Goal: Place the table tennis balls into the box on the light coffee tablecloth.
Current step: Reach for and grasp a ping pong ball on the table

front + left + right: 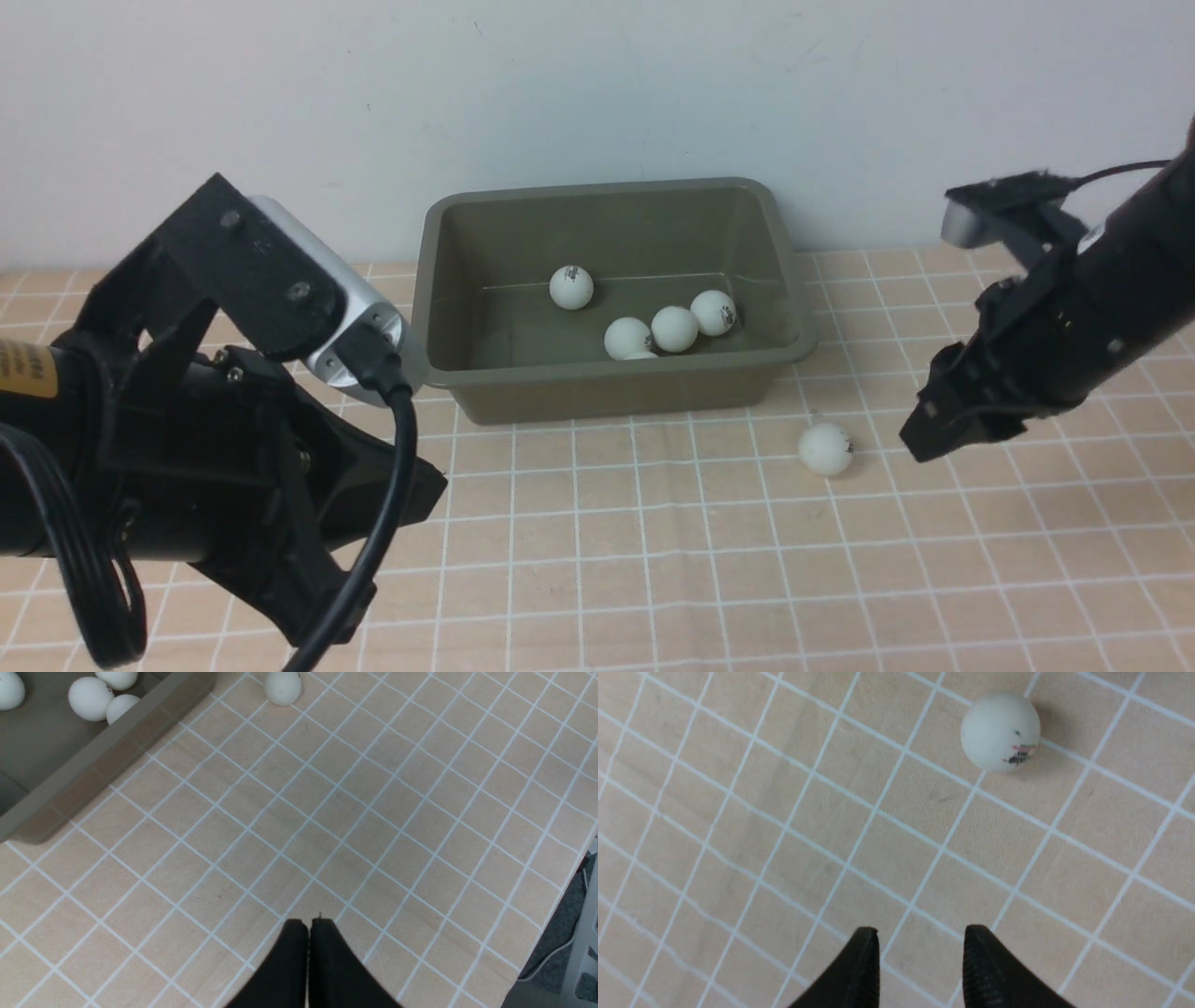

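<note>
One ball [825, 449] lies on gridded cloth [653, 541]; left claw [308, 921] together, right claw [921, 930] apart.

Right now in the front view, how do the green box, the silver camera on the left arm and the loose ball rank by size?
1. green box
2. silver camera, which looks larger because it is nearer the viewpoint
3. loose ball

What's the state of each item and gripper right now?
box: upright, open-topped, on the tablecloth.
balls in the box: at least four, resting on its floor.
loose ball: on the tablecloth, outside the box, not gripped.
left gripper: shut, empty.
right gripper: jaws apart, empty, close to the loose ball.
</note>
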You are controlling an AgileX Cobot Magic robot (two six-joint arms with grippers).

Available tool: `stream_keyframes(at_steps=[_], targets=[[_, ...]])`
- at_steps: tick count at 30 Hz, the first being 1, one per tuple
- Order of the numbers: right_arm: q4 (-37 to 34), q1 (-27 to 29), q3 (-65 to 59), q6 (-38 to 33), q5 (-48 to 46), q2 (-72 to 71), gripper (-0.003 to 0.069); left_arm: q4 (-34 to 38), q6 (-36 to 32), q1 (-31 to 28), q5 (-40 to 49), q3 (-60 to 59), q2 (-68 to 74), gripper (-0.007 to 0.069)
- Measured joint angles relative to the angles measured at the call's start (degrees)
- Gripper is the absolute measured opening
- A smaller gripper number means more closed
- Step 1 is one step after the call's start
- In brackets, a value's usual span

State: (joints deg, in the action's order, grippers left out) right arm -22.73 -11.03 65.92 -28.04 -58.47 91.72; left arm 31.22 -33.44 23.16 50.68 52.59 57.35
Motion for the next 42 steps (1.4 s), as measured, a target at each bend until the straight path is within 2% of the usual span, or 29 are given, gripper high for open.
stream_keyframes(at_steps=[5, 10, 15, 30, 33, 35, 36, 38, 42], targets=[[0.26, -3.28, -2.86, -2.26, 12.3, 1.95, 0.0315, 0.0, 0.0, 0.0, -0.17, 0.0, 0.0, -0.0045], [-0.22, -3.76, -2.95, -2.76, 20.79, 6.79, 0.0467, 0.0, 0.0, 0.0, -0.24, 0.0, 0.0, -0.0045], [-1.26, -3.76, -3.0, -3.0, 23.97, 10.86, 0.0503, 0.0, 0.0, 0.0, -0.24, 0.0, 0.0, -0.0045], [-2.56, -3.76, 4.36, -2.78, 23.08, 20.14, 0.0502, 1.12, 0.0, 0.0, -0.24, 0.0, 0.0, -0.0045], [-2.56, -3.76, 5.38, -2.09, 21.23, 21.19, 0.0484, 1.19, 0.0, 0.0, -0.24, 0.0, 0.0, -0.0045], [-2.3, -3.76, 5.73, -1.29, 18.95, 22.0, 0.0424, 1.32, 0.0, 0.0, -0.24, 0.0, 0.0, -0.0045], [-1.58, -3.76, 5.73, -0.31, 18.02, 22.0, 0.0385, 1.36, 0.0, 0.0, -0.24, 0.0, 0.0, -0.0045], [0.29, -3.7, 5.78, 2.04, 16.98, 21.56, 0.0356, 1.49, 0.0, 0.0, -0.24, 0.0, 0.0, -0.0045], [9.34, -2.25, 5.78, 8.45, 16.34, 16.64, 0.0359, 1.54, 0.0, 0.0, -0.24, 0.0, 0.0, -0.0045]])
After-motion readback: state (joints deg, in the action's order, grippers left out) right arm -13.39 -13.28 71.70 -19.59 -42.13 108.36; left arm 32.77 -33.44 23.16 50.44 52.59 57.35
